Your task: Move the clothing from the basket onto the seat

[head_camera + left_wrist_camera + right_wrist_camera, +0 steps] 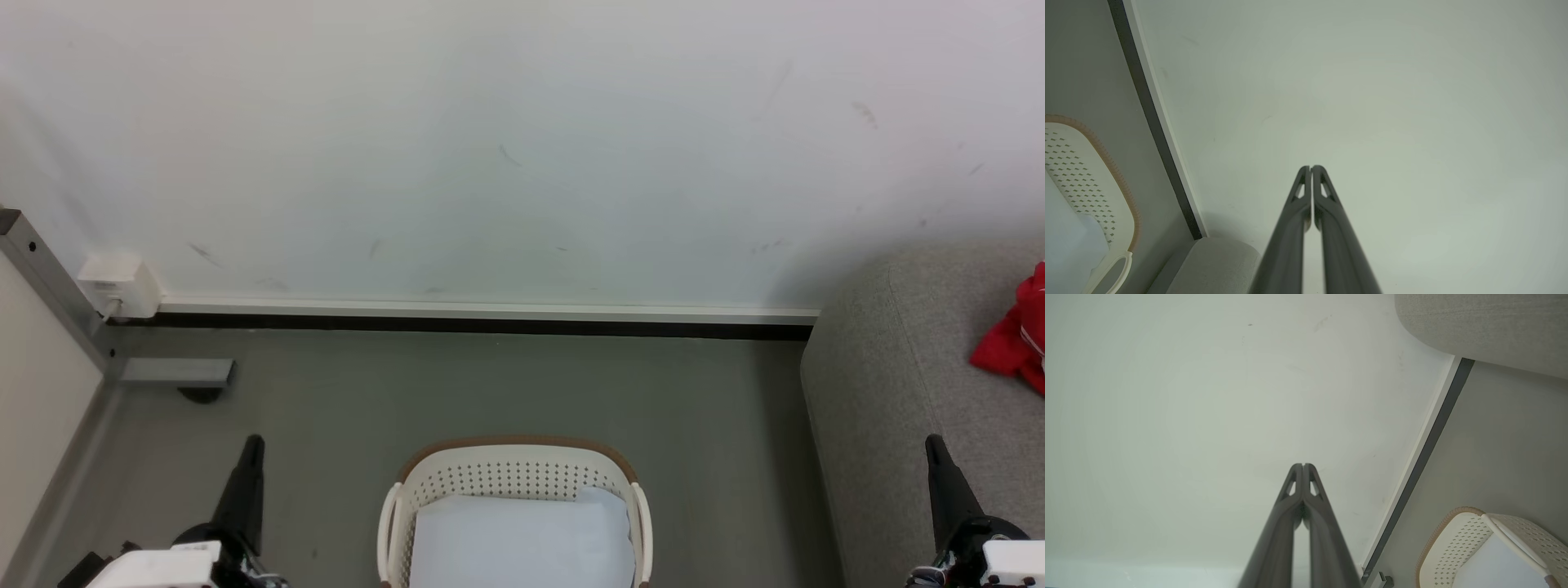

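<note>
At the bottom left of the head view, the left claw (255, 447) is seen pointing upward. Its two dark fingers are pressed together and nothing is gripped. At the bottom right, the right claw (933, 447) is held the same way, clenched and empty, in front of the near edge of the seat (890, 392).

Between the two claws, the basket (514, 446) is set on the grey floor (490, 384). It is oval and cream-white, with perforated walls and a brown rim, and a pale white sheet (522, 543) is spread inside it.

Further back on the right, the light grey seat is seen with its rounded end toward the basket. The clothing (1012, 343), bright red and crumpled, is laid on the seat cushion at the picture's right edge, where it is partly cut off. It is well apart from the basket.

Beyond the floor, a black and white skirting strip (490, 317) is run along the foot of a scuffed white wall (490, 147). A small white box (121, 286) is fixed low on the wall at the left, beside a grey metal post (41, 269).
</note>
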Tool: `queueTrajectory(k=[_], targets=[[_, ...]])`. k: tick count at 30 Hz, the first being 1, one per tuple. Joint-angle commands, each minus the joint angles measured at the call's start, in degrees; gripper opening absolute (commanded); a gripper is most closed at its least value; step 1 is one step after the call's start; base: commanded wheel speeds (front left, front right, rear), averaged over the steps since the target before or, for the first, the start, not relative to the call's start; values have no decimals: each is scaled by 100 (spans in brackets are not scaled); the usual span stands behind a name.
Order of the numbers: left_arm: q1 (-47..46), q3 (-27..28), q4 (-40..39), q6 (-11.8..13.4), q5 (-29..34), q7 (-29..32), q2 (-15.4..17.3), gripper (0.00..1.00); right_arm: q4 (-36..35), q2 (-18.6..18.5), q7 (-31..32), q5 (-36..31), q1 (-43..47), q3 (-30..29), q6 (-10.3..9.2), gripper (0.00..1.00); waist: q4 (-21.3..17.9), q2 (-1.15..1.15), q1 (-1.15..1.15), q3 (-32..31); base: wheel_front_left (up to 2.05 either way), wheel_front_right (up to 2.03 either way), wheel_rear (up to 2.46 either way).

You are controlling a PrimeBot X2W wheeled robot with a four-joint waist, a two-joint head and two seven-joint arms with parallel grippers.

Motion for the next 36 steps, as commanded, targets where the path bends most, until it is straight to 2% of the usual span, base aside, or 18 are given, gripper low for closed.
queueTrajectory(k=[1, 36], targets=[[-43, 18, -16, -29, -76, 23, 10, 0, -27, -44, 19, 11, -76, -21, -14, 0, 0, 0, 0, 0, 0, 0, 0], [-42, 16, -17, -30, -78, 21, 11, 0, -27, -43, 18, 11, -75, -20, -14, 0, 0, 0, 0, 0, 0, 0, 0]])
